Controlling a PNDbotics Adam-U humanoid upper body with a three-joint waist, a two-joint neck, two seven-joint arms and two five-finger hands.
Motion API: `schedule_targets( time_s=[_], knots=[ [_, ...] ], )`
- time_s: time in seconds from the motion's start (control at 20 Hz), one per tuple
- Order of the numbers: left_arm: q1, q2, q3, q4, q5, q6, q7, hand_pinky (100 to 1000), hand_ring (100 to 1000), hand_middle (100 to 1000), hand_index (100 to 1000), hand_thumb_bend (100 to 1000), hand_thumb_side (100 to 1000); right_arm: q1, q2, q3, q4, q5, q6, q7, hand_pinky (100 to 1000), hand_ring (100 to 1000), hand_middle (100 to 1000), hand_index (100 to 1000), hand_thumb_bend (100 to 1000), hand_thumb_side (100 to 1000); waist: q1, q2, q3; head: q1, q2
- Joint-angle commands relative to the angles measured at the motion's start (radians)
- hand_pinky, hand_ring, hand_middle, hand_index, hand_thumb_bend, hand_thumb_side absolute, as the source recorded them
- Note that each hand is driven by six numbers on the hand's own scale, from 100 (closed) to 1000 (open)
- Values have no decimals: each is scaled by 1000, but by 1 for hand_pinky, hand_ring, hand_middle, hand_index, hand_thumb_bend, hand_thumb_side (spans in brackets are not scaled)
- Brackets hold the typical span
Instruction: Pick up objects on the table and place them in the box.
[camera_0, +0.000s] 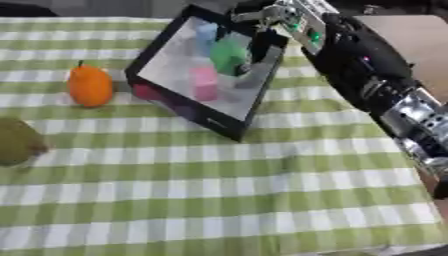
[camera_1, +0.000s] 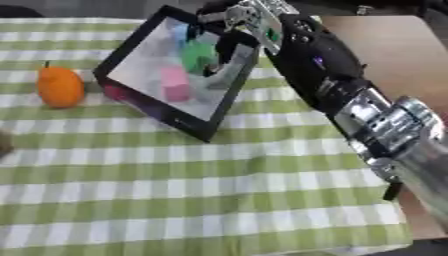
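Observation:
A black box (camera_0: 188, 112) lies tilted on the green checked cloth, left of my right arm. Inside it are a green object (camera_0: 229, 56), a pink block (camera_0: 205, 82) and a pale blue object (camera_0: 206, 32). My right hand (camera_0: 273, 22) hangs over the box's far right corner, just beside the green object. Blur hides whether it touches anything. An orange fruit (camera_0: 90, 86) stands on the cloth left of the box. An olive-green fruit (camera_0: 16, 142) sits at the left edge, nearer to me. My left hand does not show.
A bare brown tabletop (camera_0: 411, 40) shows beyond the cloth's right side, behind my right forearm (camera_1: 385, 125). The cloth's front edge shows only at the bottom right of the view. A grey shadow falls in the box near the pink block.

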Motion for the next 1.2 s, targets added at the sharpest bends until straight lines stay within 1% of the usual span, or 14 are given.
schedule_targets(
  time_s=[0.05, 0.35, 0.5, 0.55, 0.6, 0.65, 0.7, 0.75, 0.8, 0.9, 1.0, 1.05, 1.1, 1.2],
  knots=[
    [-5, 28, 2, -13, 0, -1, -1, 898, 823, 732, 805, 363, 802, -18, -23, -12, -9, -7, -4, 0, 897, 865, 817, 880, 559, 267, -11, -24, -2, 3, -2],
    [-4, 29, 2, -13, -1, -1, 0, 898, 823, 731, 805, 370, 807, -9, -46, -15, -43, -57, 7, 20, 901, 863, 814, 881, 554, 256, -9, -28, -9, 7, -2],
    [-7, 39, 1, -13, -3, -1, -2, 898, 823, 732, 805, 362, 793, 10, -76, -27, -109, -126, 31, 26, 901, 845, 795, 870, 537, 244, -6, -31, -12, 10, -2],
    [-10, 50, 0, -14, -5, 0, -3, 897, 823, 732, 806, 362, 790, 25, -95, -39, -157, -171, 48, 15, 901, 839, 789, 867, 523, 260, -5, -32, -14, 13, -2],
    [-14, 62, -1, -15, -8, 0, -3, 897, 823, 733, 806, 362, 786, 45, -118, -52, -212, -226, 73, -2, 901, 828, 777, 859, 466, 295, -3, -33, -16, 17, -2],
    [-19, 78, -1, -16, -10, 0, -4, 896, 824, 733, 806, 361, 782, 67, -142, -66, -268, -289, 107, -23, 904, 822, 770, 852, 431, 306, -2, -34, -18, 21, -2],
    [-24, 94, -2, -17, -14, 1, -5, 896, 825, 737, 808, 363, 772, 89, -167, -78, -322, -334, 147, -46, 912, 817, 762, 840, 369, 321, 0, -35, -22, 24, -2],
    [-33, 117, -5, -19, -20, 3, -8, 895, 826, 740, 811, 364, 767, 114, -188, -94, -375, -406, 184, -71, 916, 817, 761, 834, 336, 340, 1, -36, -26, 27, -2],
    [-44, 141, -7, -22, -26, 5, -12, 894, 827, 746, 815, 371, 752, 141, -211, -108, -425, -481, 223, -95, 926, 820, 761, 825, 239, 379, 3, -38, -30, 29, -2],
    [-70, 192, -9, -28, -40, 14, -17, 891, 830, 753, 818, 381, 727, 202, -258, -141, -523, -631, 294, -147, 942, 828, 765, 822, 108, 444, 7, -39, -36, 35, -2],
    [-99, 256, -15, -33, -50, 32, -23, 889, 837, 764, 822, 399, 694, 275, -298, -196, -616, -768, 348, -204, 958, 833, 765, 822, 100, 456, 13, -39, -42, 47, -2],
    [-111, 290, -18, -35, -52, 46, -28, 888, 837, 766, 823, 405, 686, 313, -313, -232, -659, -834, 369, -238, 961, 833, 764, 821, 100, 434, 16, -39, -46, 54, -2],
    [-120, 323, -21, -37, -55, 60, -35, 887, 839, 771, 825, 410, 674, 345, -324, -265, -696, -893, 387, -271, 962, 831, 760, 819, 177, 345, 19, -39, -49, 62, -2],
    [-137, 398, -30, -39, -63, 102, -64, 888, 843, 779, 833, 410, 675, 405, -346, -328, -759, -974, 409, -333, 956, 826, 747, 811, 302, 261, 23, -39, -57, 74, -2]
  ],
)
